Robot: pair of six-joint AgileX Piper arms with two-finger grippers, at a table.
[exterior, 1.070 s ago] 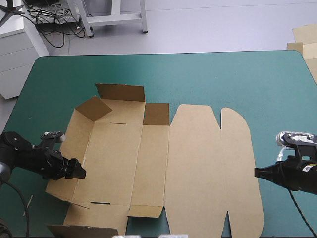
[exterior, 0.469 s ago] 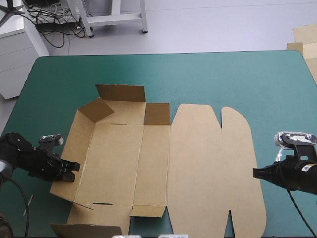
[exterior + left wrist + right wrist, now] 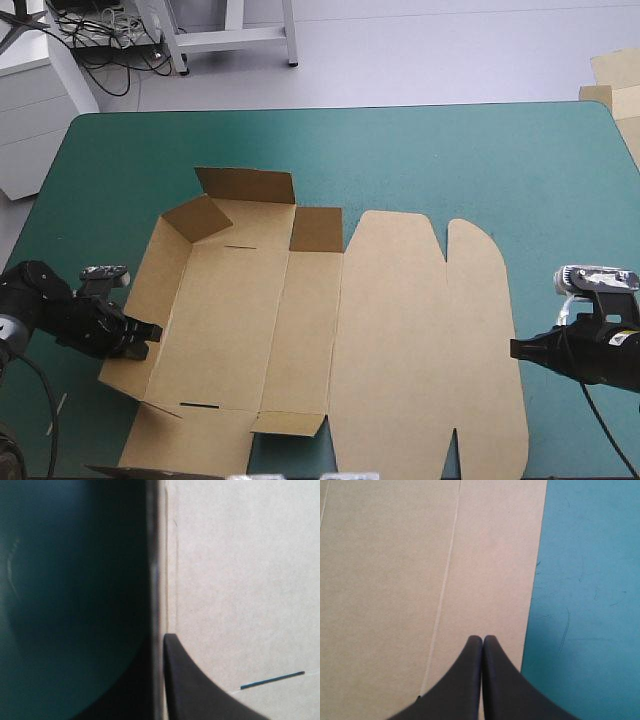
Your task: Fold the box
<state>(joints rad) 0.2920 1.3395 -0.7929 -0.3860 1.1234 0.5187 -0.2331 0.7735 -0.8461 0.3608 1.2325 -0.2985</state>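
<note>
L hand (image 3: 140,335) at box (image 3: 400,330) left wall; R hand (image 3: 520,348) right edge.

No legible text or markings.

soft, even light from overhead lit the high view brightly, so the box (image 3: 400,330) threw only a thin shadow on the teal-green cover (image 3: 480,160), and its raised flaps (image 3: 195,218) were darker on their inner faces. the left wrist view was dim, a deep shadow lying along the box's edge and over the cover beside it; the right wrist view was bright and flat.
</note>
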